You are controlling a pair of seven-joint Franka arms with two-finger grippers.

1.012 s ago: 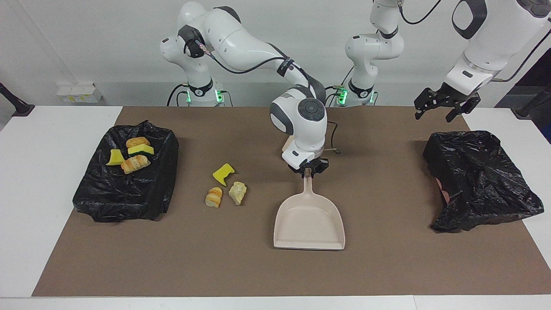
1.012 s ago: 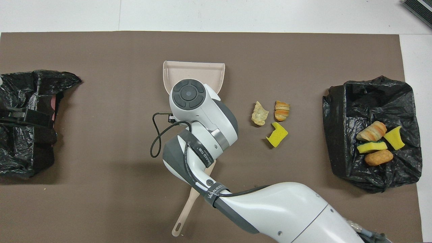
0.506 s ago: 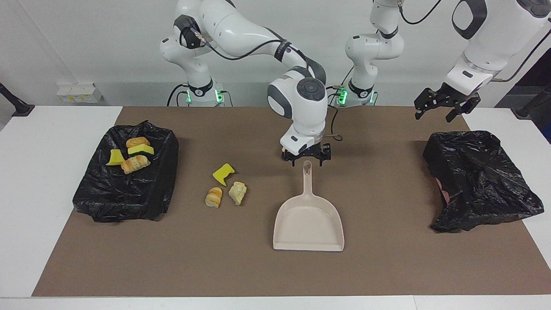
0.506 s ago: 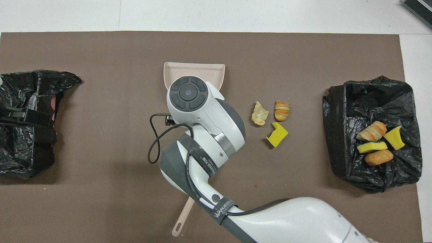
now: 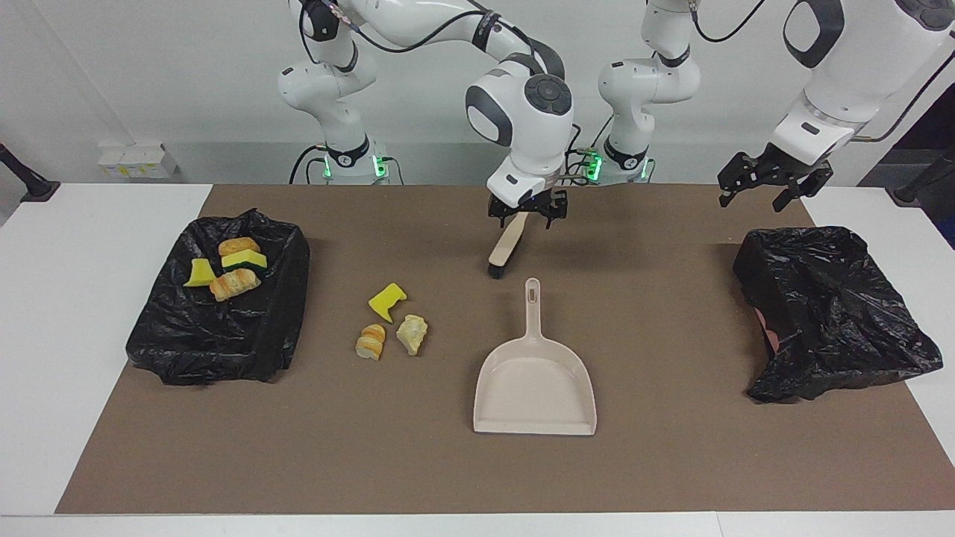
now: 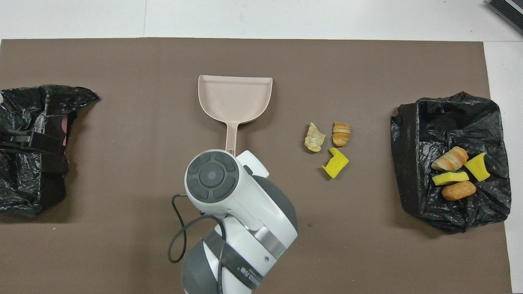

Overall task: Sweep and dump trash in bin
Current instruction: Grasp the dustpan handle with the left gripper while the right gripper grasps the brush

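Facing view is showing three loose bits of trash lying on the counter between the middle and the right arm's end: a yellow sponge chunk, a striped croissant piece and a pale crumbly lump, close together. Four more are already sitting in the black-lined bin by that end's edge. All of them are looking light and soft, the lump likely crumbling if squeezed, so pushing them with bristles is suiting them better than pinching. The beige dustpan is lying flat mid-counter, empty, handle pointing toward the robots. The brush is lying nearer the robots' edge, and its stiff handle is the place to take it. The right gripper is hanging near the brush's bristles, jaws spread, gripping nothing. The left gripper is waiting, jaws released, over the second bagged bin at the left arm's end
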